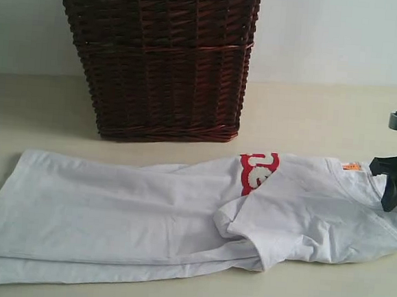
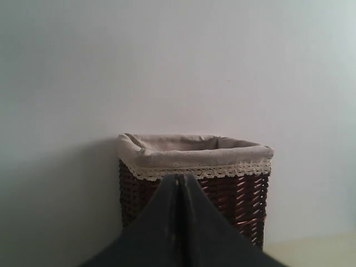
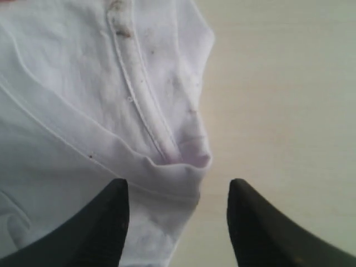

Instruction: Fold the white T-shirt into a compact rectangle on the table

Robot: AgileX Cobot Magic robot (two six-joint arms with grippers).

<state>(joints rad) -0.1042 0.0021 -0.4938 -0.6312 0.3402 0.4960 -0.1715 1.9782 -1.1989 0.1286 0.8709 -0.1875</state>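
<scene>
The white T-shirt [image 1: 146, 206] lies right under the right gripper [image 3: 177, 222], whose jaws stand apart over its collar-end edge, clamping nothing; from there the shirt runs long-ways leftward across the table [image 1: 311, 116]; the right arm looks nearer; the left gripper [image 2: 179, 186], jaws together and empty, faces the far wicker basket [image 1: 164, 56].

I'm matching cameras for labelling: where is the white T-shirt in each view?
Exterior: white T-shirt spread on the table, in front of the basket.
Left wrist: not in it.
Right wrist: its seamed edge just ahead of the open right gripper.
Shared landmark: the pale table.
</scene>
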